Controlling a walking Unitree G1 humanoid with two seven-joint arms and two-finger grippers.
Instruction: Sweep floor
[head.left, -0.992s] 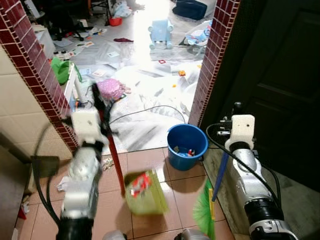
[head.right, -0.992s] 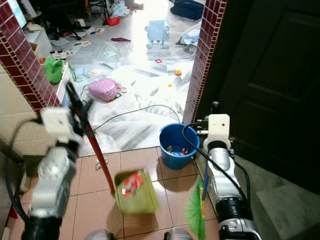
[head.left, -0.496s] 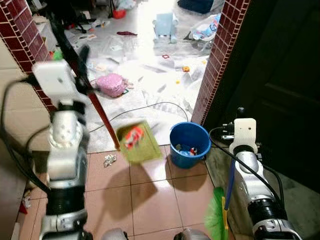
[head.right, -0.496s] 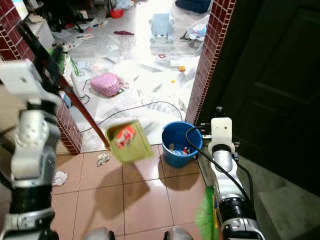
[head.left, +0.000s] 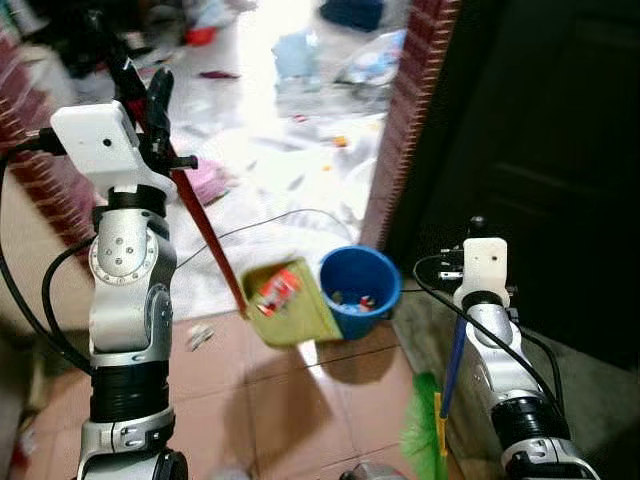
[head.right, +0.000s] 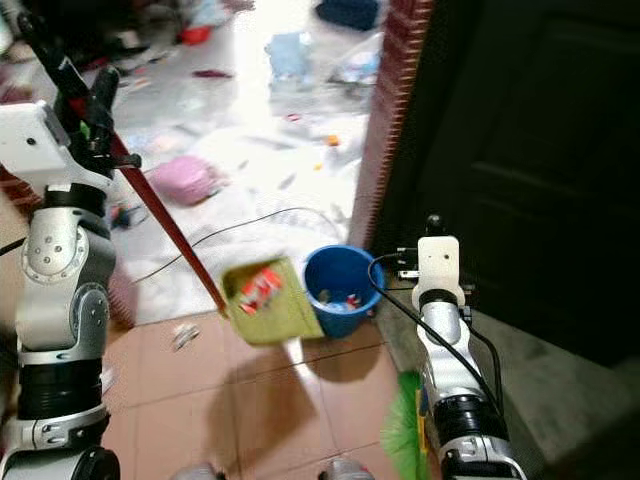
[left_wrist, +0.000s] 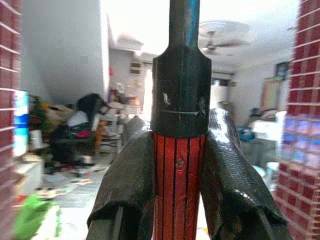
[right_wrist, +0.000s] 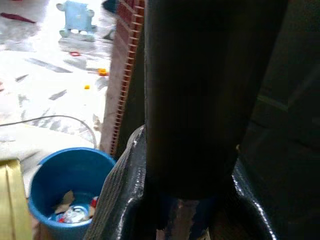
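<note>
Our left claw (left_wrist: 177, 190) is clamped on the red handle (head.left: 205, 235) of the dustpan (head.left: 290, 305), arm raised high. The pan hangs below it, tilted in the air beside the blue bucket (head.left: 362, 290), red-and-white litter (head.left: 278, 289) inside; we can read no lettering. Our right claw (right_wrist: 187, 200) is closed around the blue broom handle (head.left: 452, 362), arm low, green bristles (head.left: 424, 440) near the tiled floor (head.left: 300, 410).
</note>
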